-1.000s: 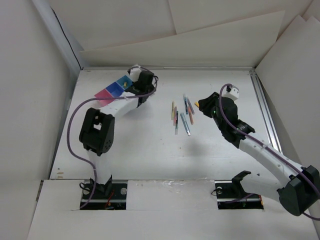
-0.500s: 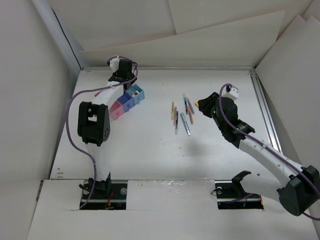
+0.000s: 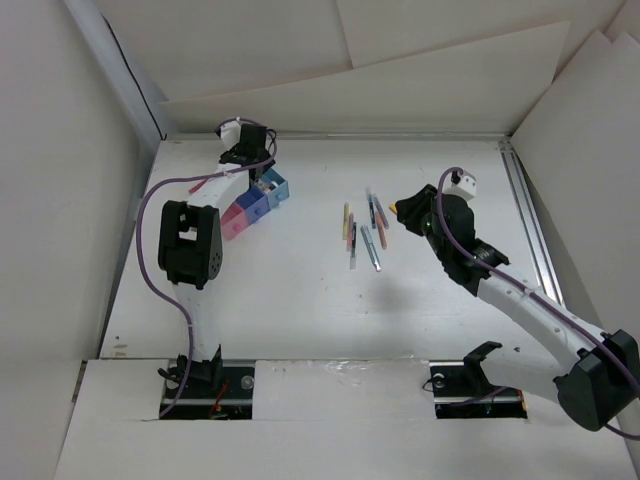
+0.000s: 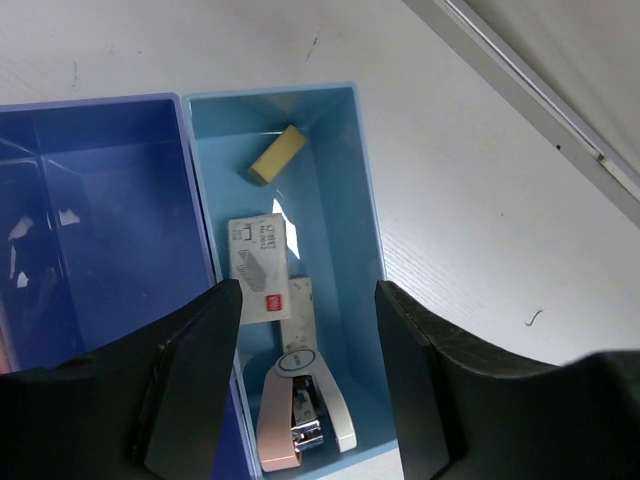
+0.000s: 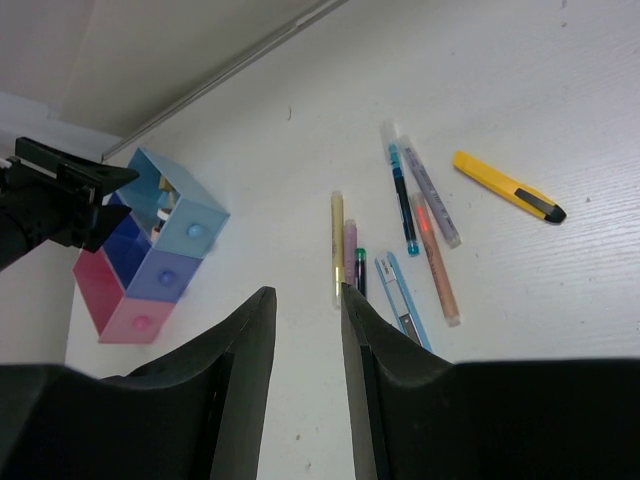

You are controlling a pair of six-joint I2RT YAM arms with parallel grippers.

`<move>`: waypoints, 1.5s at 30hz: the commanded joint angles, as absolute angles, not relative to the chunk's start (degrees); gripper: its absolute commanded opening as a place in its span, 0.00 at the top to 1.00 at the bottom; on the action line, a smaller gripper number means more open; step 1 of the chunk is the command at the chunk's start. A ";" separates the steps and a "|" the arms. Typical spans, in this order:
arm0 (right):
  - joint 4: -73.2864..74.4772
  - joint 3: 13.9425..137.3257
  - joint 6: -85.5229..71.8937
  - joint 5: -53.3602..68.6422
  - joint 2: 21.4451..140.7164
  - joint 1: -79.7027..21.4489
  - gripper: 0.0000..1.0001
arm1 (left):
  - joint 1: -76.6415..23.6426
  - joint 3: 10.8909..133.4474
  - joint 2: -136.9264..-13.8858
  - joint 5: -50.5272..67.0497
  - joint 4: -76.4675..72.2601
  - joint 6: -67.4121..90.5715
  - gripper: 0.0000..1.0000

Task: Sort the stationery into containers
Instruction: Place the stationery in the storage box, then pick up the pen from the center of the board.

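Observation:
Several pens (image 3: 362,232) lie in a loose cluster at mid table. The right wrist view shows a yellow pen (image 5: 337,245), a pink one (image 5: 350,250), a teal one (image 5: 400,200), a grey one (image 5: 432,200) and an orange one (image 5: 435,265). The joined bins (image 3: 258,202) lie at the back left, pink, purple-blue and light blue. My left gripper (image 3: 260,172) hovers open and empty over the light blue bin (image 4: 365,200). My right gripper (image 3: 408,215) is open and empty, just right of the pens and above the table (image 5: 305,300).
The light blue bin holds a yellow eraser (image 4: 277,155), a staple box (image 4: 260,265) and a pink-white stapler (image 4: 300,410). The dark blue bin (image 4: 100,200) beside it looks empty. A yellow cutter (image 5: 505,187) and a blue cutter (image 5: 400,290) lie by the pens. White walls enclose the table.
My left gripper swung from the bins' right side to their back-left, and the bins now lie further right and turned. Since half a second ago little differs. The right arm has not moved.

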State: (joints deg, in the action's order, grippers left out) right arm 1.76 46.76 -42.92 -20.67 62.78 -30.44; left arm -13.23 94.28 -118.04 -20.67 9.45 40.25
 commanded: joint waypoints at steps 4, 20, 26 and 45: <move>0.53 47.99 -42.54 -20.39 62.75 -30.23 0.62 | -13.01 93.35 -111.98 -20.57 7.21 39.29 0.47; 3.86 47.99 -45.52 -29.52 61.52 -30.23 1.00 | -46.92 72.25 -101.85 -22.94 -1.94 37.34 0.92; 3.87 46.76 -46.58 -32.08 57.75 -29.00 1.00 | -53.17 72.94 -107.49 -23.47 -1.93 41.57 0.84; 4.39 46.23 -47.11 -30.50 56.61 -28.48 1.00 | -55.02 82.70 -119.00 -25.58 2.37 42.63 0.52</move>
